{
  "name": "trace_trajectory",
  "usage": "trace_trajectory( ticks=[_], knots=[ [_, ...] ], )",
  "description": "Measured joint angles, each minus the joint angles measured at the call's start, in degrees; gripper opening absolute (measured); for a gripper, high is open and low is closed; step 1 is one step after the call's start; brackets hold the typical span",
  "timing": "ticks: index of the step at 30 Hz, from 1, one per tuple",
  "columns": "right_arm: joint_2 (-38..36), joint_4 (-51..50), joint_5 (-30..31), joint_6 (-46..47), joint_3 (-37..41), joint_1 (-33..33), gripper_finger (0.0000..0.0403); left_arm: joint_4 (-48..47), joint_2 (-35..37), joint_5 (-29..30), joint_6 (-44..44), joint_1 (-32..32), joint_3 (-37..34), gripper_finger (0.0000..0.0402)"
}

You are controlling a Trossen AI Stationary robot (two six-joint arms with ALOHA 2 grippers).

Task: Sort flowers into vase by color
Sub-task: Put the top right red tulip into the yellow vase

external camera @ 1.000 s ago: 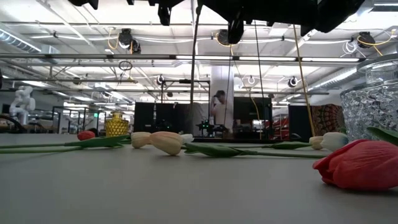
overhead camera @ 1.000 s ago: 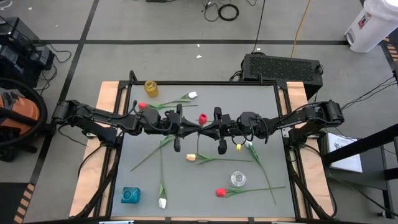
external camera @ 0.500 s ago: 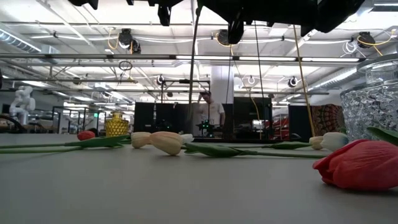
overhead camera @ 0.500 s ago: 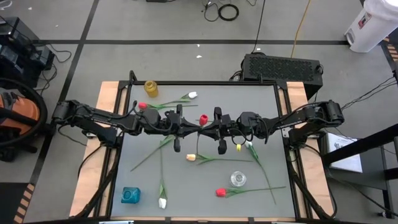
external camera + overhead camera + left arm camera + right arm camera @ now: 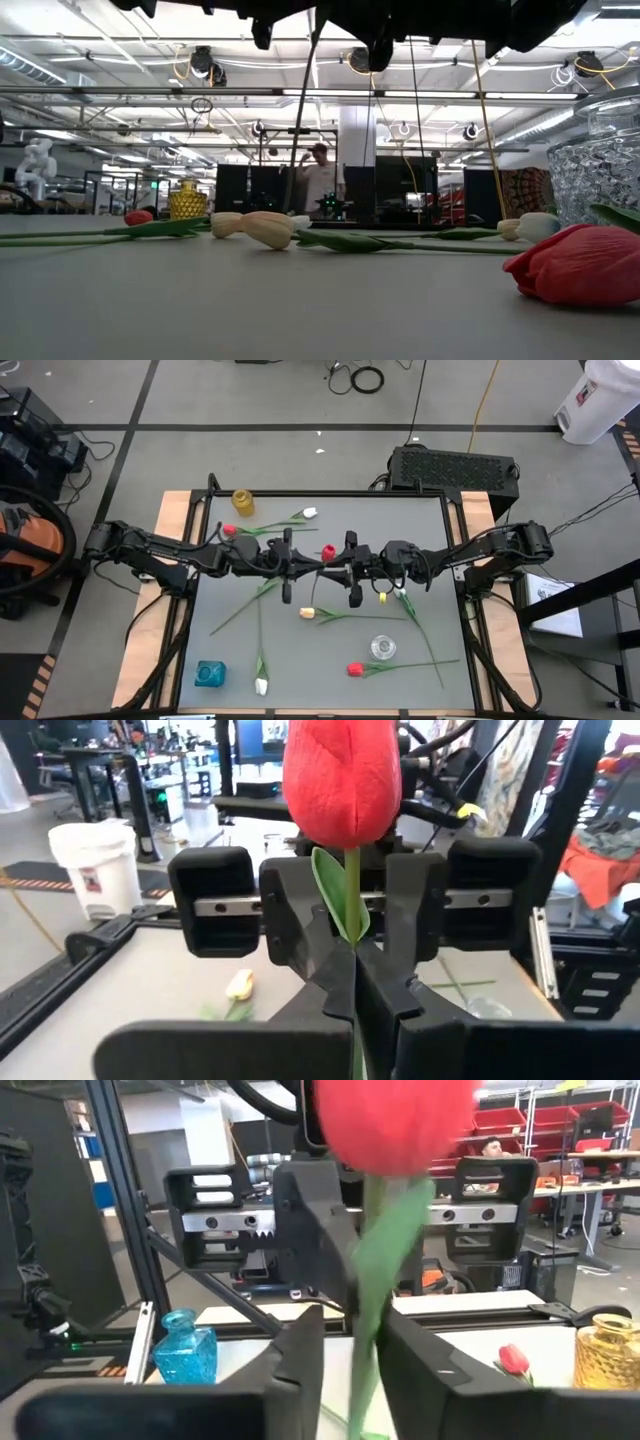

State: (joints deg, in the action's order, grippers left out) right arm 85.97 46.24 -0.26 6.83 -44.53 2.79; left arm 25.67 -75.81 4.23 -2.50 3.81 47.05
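Up over the middle of the bench the two arms meet nose to nose, a red tulip upright between them. The handover has just tipped. The left tool is now clenched on the stem just under the bud, where a second ago it was only closing in. The right tool, which had the stem pinched tight, now has its fingers parted, with the stem standing loose in the gap. From table height the long stem hangs with a slight new slant, so the flower looks to be carried by the left arm alone.

That matters for sorting. I judge the red bloom is bound for a vase on the left side, either the yellow vase at the back or the blue vase in front. The clear vase sits on the right. The other flowers lie scattered on the bench, not yet sorted.
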Motion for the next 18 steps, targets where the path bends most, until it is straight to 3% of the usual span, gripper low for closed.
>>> trace_trajectory(
  ticks=[7, 18],
  knots=[
    [0.0, -3.3, 0.2, -0.2, 0.0, 0.0, 0.0122, -2.5, 0.0, 2.0, 0.1, 0.1, 0.0, 0.0000],
    [-0.3, -4.0, 0.3, -1.8, 0.0, 1.6, 0.0137, -7.2, 3.8, 6.2, 0.3, 1.2, 0.0, 0.0000]
  ],
)
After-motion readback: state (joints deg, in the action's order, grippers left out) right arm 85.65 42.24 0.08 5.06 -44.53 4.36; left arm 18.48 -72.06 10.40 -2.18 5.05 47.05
